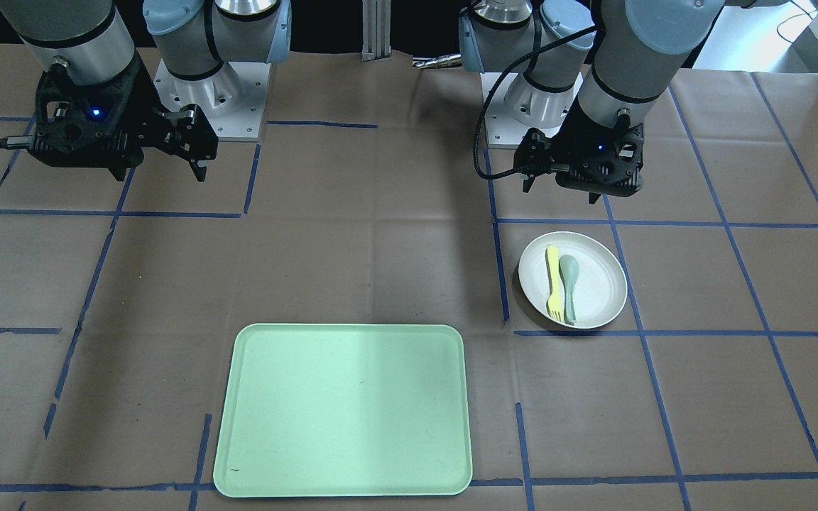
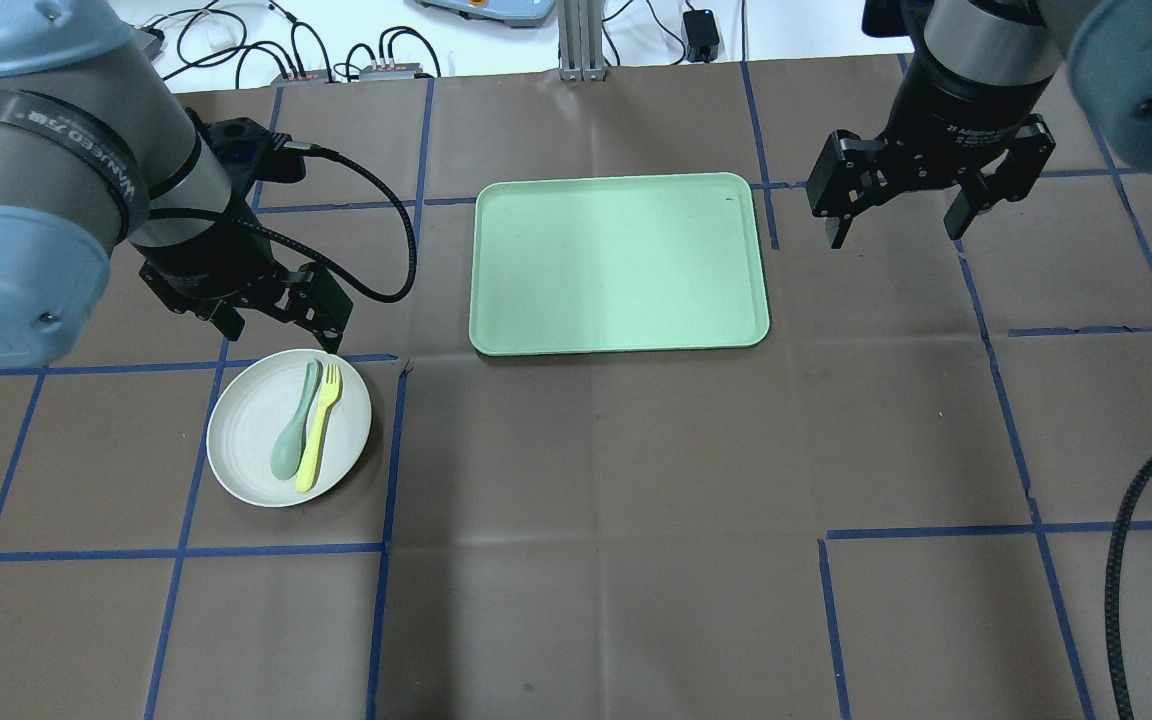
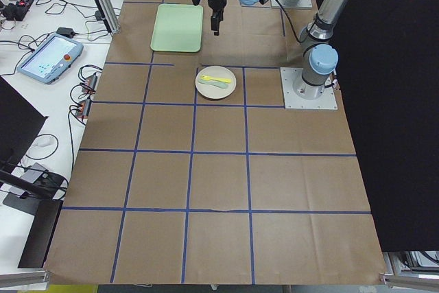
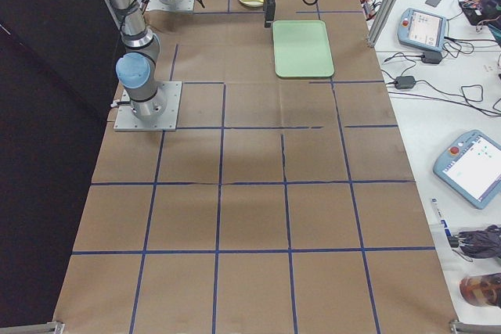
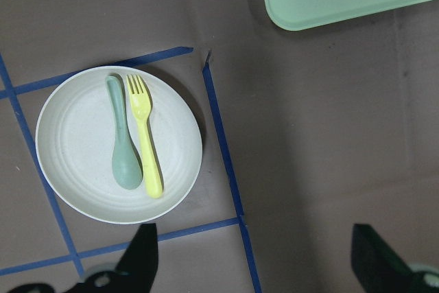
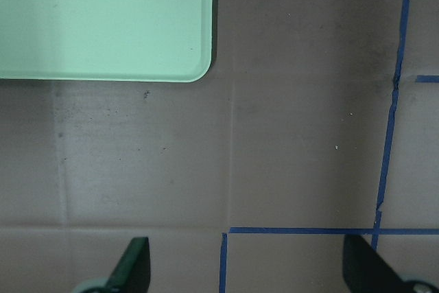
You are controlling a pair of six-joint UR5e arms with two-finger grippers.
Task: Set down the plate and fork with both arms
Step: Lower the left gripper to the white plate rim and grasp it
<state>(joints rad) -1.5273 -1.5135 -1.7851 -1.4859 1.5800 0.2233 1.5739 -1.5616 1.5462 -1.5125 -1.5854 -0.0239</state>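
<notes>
On the tabletop (image 2: 636, 480) at the robot's left lies the round, off-white plate (image 2: 246, 420) with a raised rim. It carries the slim pale-yellow fork (image 2: 319, 428) just beside a teal-grey spoon (image 2: 296, 420). The left fingers (image 5: 140, 259) hover spread wide high above the plate. The right fingers (image 2: 833, 195) are spread and empty beside the green tray (image 2: 616, 300).

Brown tabletop (image 2: 636, 500) gridded with blue tape (image 2: 236, 551).
A green tray (image 2: 621, 262) lay on it; the plate (image 2: 244, 420) sat well apart from that tray.
</notes>
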